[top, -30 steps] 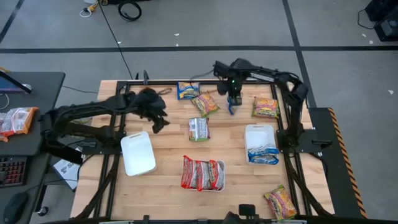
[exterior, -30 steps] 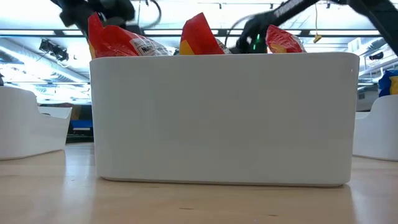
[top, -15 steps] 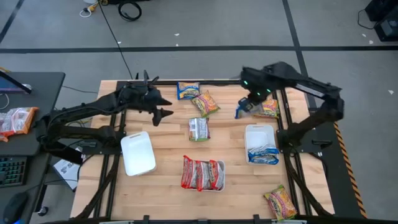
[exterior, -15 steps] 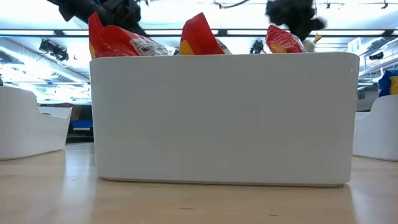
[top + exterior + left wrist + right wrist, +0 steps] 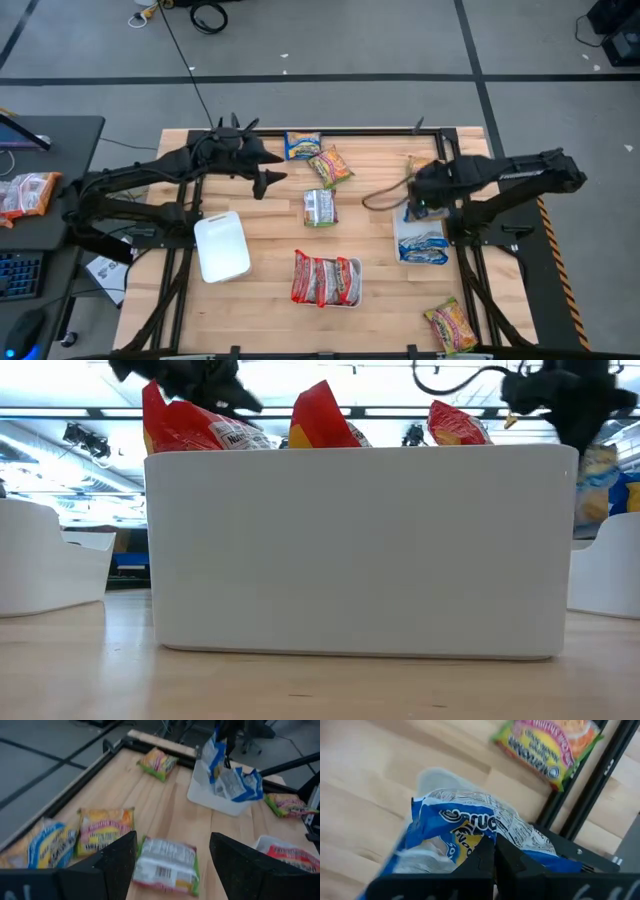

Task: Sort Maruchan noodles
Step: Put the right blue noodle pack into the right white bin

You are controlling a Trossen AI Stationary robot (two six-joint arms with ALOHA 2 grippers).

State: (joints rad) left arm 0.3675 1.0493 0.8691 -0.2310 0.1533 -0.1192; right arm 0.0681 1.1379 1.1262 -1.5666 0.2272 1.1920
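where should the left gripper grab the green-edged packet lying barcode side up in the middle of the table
Come straight down on the green-edged packet and pinch across its narrow width. It lies flat and clear of its neighbours, and the open left gripper hangs high above the table, off to its left.

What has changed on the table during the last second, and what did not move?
The right gripper, shut on a blue packet, carried it from the far middle of the table across to above the right white tray. The left gripper, jaws open and empty, swung out toward the loose packets. The trays and the other packets stayed in place.
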